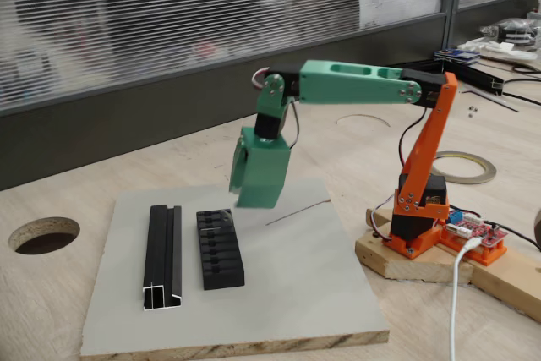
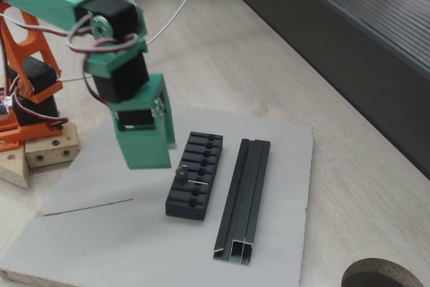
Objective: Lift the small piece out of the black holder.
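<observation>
- While the gripper [image 1: 250, 185] is hanging above the grey board [image 1: 313, 293], its green body is pointing down near the far end of the black holder [image 1: 220, 249]; from these angles I cannot tell whether its fingers are spread or pressed together, and nothing appears to be pinched.
- In a fixed view, the small piece [image 1: 221, 214] is showing as a pale glint in one of the holder's slots toward the board's far edge, just below and slightly left of the gripper.
- In another fixed view, a small dark knob with a thin pale arm [image 2: 188, 178] is sitting mid-row on the black holder [image 2: 195, 175], just right of the gripper [image 2: 144, 156]; whether this is the same piece is too small to tell.
- The holder's long axis is running from the board's far edge toward its near edge, so the coming move is likely calling for a short sideways shift and then a straight descent.
- The black rail [image 1: 162, 255] is lying parallel beside the holder, apart from it, on the side away from the arm, so it is not in the way.
- A thin crack [image 1: 297, 211] is running in from the board's edge beside the gripper, clear of the holder.
</observation>
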### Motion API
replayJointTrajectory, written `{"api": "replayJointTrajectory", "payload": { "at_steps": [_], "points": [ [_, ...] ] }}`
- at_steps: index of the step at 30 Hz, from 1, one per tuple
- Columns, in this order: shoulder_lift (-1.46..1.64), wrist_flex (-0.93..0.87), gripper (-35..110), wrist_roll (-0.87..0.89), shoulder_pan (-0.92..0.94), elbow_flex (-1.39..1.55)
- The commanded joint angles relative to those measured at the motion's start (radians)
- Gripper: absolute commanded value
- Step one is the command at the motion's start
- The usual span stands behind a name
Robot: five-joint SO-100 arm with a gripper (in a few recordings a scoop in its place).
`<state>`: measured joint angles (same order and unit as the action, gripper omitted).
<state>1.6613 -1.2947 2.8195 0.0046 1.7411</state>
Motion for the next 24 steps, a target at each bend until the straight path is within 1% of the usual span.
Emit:
{"api": "replayJointTrajectory", "payload": {
  "at_steps": [1,6,16,24],
  "points": [
    [-0.018,0.097,35,0.009,-0.020,-0.015],
    [-0.021,0.133,35,0.012,-0.020,-0.005],
    [-0.023,0.123,35,0.020,-0.020,-0.003],
    [-0.097,0.129,35,0.020,-0.021,-0.008]
  ]
}}
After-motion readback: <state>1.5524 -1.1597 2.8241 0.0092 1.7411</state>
